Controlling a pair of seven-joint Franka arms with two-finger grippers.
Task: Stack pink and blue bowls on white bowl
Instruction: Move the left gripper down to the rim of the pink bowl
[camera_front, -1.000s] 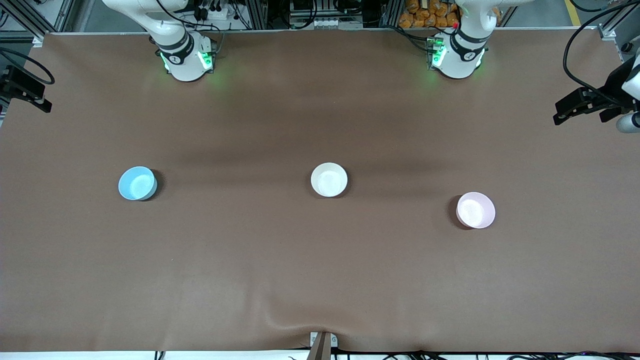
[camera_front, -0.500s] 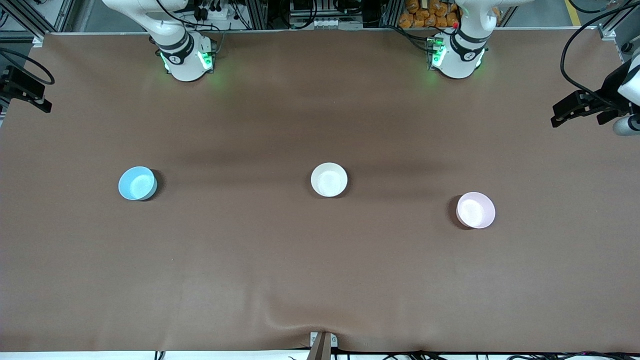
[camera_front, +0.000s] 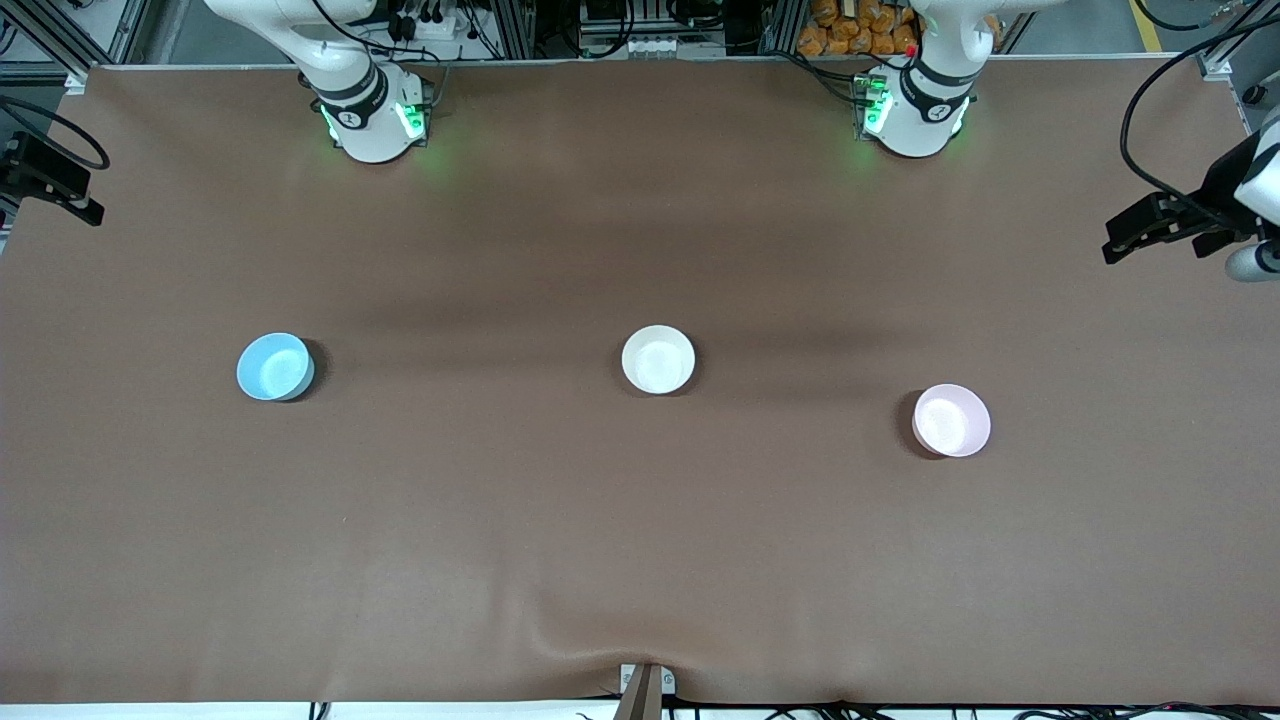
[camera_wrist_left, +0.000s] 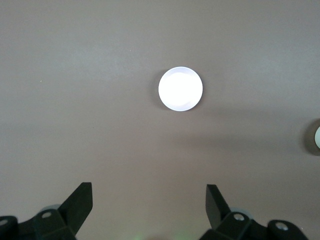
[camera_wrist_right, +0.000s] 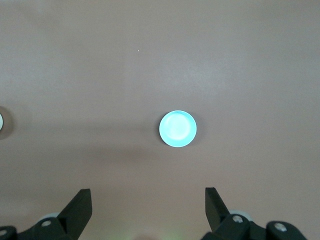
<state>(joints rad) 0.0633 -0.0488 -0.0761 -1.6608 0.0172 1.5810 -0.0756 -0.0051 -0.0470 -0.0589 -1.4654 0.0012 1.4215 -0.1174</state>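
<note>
The white bowl (camera_front: 658, 359) sits upright near the middle of the surface (camera_front: 640, 560); the blue bowl (camera_front: 275, 367) stands well apart from it toward the right arm's end, and the pink bowl (camera_front: 951, 420) well apart toward the left arm's end, a little nearer the front camera than the other two; nothing is stacked yet, so the whole task remains to be done.

The left gripper (camera_wrist_left: 149, 202) hangs high over the surface at its own end, with its jaws wide apart and holding nothing; its wrist view looks down on the pink bowl (camera_wrist_left: 180, 89); the right gripper (camera_wrist_right: 148, 202) hangs high likewise, jaws wide apart and empty, with the blue bowl (camera_wrist_right: 177, 129) below it; in the front view part of each arm shows at the side edges, and the white bases at the top.

The step in hand appears to be the first approach to a bowl; to do it well, I judge the arm should come down straight over one rim, one finger inside and one outside the wall, and close gently, since a light plastic bowl will likely slide or tip if nudged; carried level, it should nest squarely in the white bowl.

Room looks generous; the bowls stand well clear of every edge, and the paths to the middle are open; the arms would best take turns there.
</note>
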